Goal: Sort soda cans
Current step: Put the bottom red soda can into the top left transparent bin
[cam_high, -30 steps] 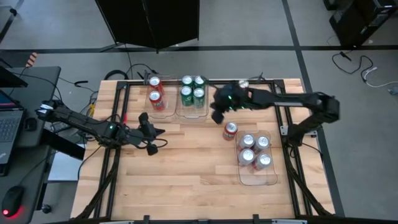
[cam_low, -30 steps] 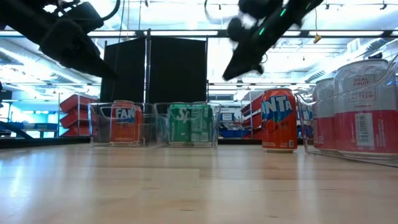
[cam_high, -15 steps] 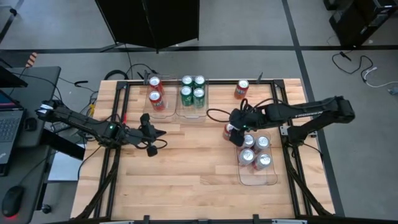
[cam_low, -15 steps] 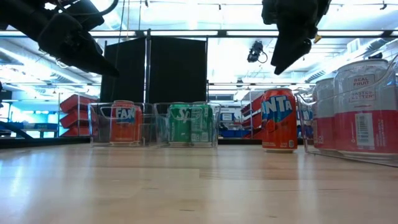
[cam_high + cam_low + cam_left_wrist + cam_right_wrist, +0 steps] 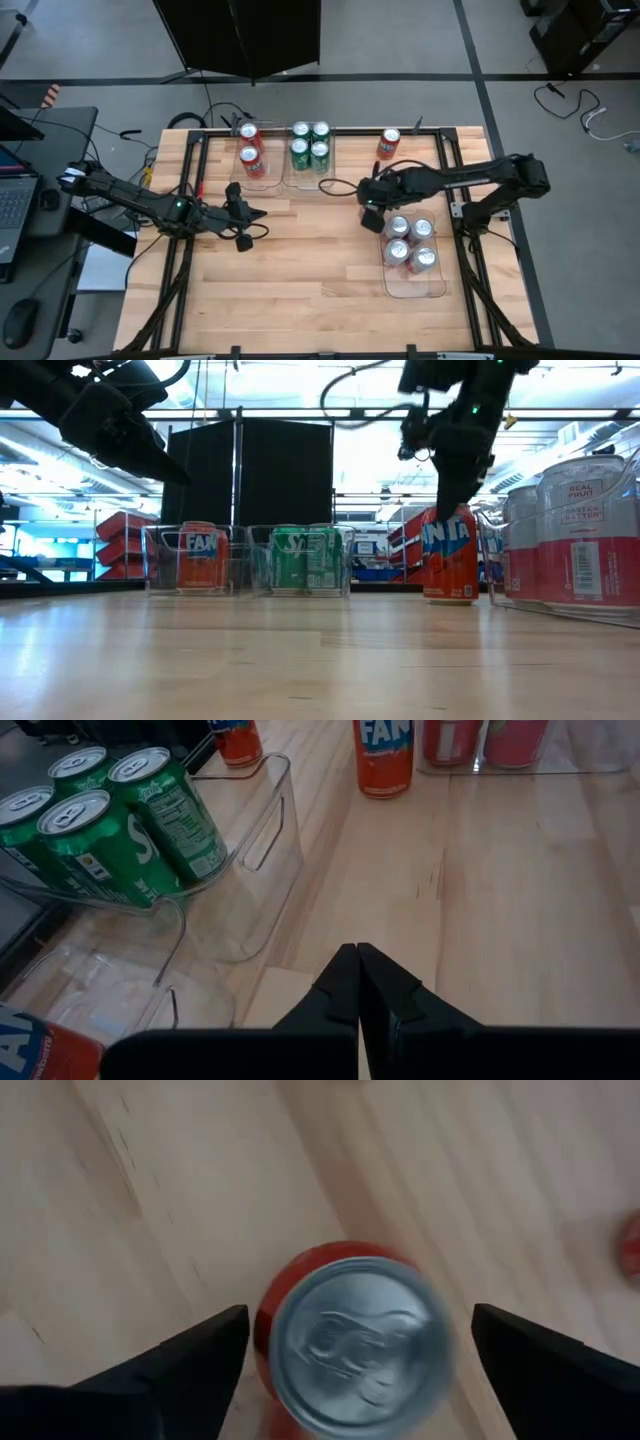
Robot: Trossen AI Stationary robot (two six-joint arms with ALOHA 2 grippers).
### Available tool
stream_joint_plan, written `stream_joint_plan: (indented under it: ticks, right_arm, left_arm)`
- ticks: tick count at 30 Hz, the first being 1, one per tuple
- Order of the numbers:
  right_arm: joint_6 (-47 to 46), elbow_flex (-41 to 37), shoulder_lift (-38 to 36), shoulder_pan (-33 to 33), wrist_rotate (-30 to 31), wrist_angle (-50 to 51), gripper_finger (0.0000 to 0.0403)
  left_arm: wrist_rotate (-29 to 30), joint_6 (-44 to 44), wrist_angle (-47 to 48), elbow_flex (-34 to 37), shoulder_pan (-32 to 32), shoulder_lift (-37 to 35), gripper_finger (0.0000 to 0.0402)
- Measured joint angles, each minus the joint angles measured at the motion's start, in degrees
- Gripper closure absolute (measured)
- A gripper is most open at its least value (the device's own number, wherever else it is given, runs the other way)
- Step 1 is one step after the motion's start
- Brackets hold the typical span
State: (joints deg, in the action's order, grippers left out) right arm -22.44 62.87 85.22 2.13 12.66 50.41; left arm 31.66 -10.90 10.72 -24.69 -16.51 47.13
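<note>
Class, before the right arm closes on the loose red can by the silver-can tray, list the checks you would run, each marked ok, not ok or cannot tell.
1. Right pincer open: ok.
2. Red can between its fingers: ok.
3. Can upright on the table: ok.
4. Fingers low enough on the can: cannot tell.
5. Left pincer shut, away from the can: ok.
6. Red-can tray has room: ok, two cans inside.

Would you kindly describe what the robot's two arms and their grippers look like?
Both arms are dark, slim and jointed, each showing a small green light. The left gripper ends in two matte black, tapering fingers; the right gripper has broad black wedge-shaped fingers. A thin black cable loops off the right arm.
</note>
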Motion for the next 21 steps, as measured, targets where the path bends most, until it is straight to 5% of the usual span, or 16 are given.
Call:
stream_joint_plan:
  ticks: [7,10,21]
  right_arm:
    - [-0.04,0.47,5.77,-0.21,-3.13,-3.51,0.0115]
    - [0.36,3.41,8.06,-0.54,-3.29,-3.88,0.0115]
    - [17.54,34.04,25.88,-0.83,-4.68,-2.05,0.0115]
  left_arm:
    - [0.0,-0.08,0.0,0.0,0.0,0.0,0.0401]
    - [-0.02,-0.19,0.05,0.0,0.0,0.0,0.0401]
    - [-0.04,-1.38,1.6,0.0,0.0,0.0,0.0401]
